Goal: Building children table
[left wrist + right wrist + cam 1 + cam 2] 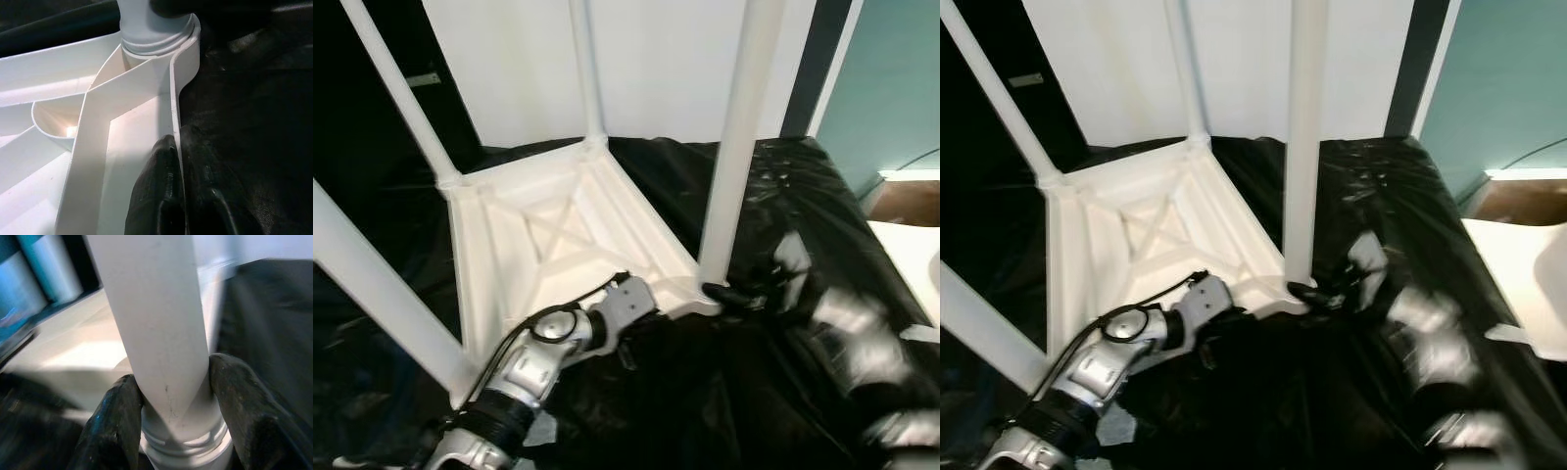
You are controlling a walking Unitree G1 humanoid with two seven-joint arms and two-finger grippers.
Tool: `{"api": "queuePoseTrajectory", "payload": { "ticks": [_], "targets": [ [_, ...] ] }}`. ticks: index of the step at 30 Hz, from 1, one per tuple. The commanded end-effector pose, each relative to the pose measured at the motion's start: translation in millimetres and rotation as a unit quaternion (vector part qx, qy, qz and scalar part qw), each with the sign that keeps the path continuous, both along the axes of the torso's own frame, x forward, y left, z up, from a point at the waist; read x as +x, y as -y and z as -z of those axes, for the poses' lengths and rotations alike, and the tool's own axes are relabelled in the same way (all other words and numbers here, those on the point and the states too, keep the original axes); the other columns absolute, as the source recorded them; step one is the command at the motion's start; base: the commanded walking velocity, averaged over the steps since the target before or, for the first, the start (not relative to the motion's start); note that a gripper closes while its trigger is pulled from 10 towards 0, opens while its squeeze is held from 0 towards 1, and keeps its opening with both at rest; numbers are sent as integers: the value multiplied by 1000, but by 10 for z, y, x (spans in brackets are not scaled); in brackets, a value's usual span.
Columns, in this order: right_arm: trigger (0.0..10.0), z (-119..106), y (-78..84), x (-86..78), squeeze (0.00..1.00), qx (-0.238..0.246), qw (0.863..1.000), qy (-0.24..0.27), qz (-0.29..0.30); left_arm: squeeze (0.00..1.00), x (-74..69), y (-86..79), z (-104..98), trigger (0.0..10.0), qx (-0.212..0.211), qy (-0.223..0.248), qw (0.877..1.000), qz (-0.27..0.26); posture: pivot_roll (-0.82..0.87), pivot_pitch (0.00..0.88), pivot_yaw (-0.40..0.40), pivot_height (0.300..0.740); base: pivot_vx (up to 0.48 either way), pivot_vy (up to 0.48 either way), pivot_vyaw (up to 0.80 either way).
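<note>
A white children's table lies upside down on a black plastic sheet, with its legs pointing up. My left gripper is shut on the table's thin rim near the front right corner, one finger on each side. The front right leg stands in its corner socket. My right gripper is shut around the base of that leg, just above the ribbed collar. The right arm looks blurred.
Three other legs rise at the back, back left and front left. A white wall stands behind. A white surface and a teal wall are on the right. The black sheet covers the ground around.
</note>
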State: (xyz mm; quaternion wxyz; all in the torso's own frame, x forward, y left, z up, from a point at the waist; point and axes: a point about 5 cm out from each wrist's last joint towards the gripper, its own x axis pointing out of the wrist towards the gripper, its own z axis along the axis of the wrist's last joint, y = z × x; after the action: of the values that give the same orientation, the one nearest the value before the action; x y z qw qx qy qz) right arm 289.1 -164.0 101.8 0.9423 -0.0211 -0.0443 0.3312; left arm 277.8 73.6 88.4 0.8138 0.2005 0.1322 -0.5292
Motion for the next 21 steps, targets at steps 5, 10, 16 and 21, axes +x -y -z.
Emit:
{"api": "queuePoseTrajectory", "payload": {
  "ticks": [5,10,16,21],
  "targets": [
    [0,-161,-61,8,0,43,985,54,160,0,-281,-105,558,10000,77,-116,990,-6,16,0,36,740,0,0,0],
    [0,-205,-51,5,0,50,969,68,232,0,-293,-102,565,10000,79,-119,990,0,13,0,41,740,0,0,0],
    [0,-205,-129,-10,0,40,969,62,235,0,-281,-104,557,10000,79,-117,990,0,15,0,39,740,0,0,0],
    [10000,-224,-329,59,1000,5,994,43,102,0,-291,-102,564,10000,78,-117,990,-4,16,0,35,740,0,0,0]
  ]
}}
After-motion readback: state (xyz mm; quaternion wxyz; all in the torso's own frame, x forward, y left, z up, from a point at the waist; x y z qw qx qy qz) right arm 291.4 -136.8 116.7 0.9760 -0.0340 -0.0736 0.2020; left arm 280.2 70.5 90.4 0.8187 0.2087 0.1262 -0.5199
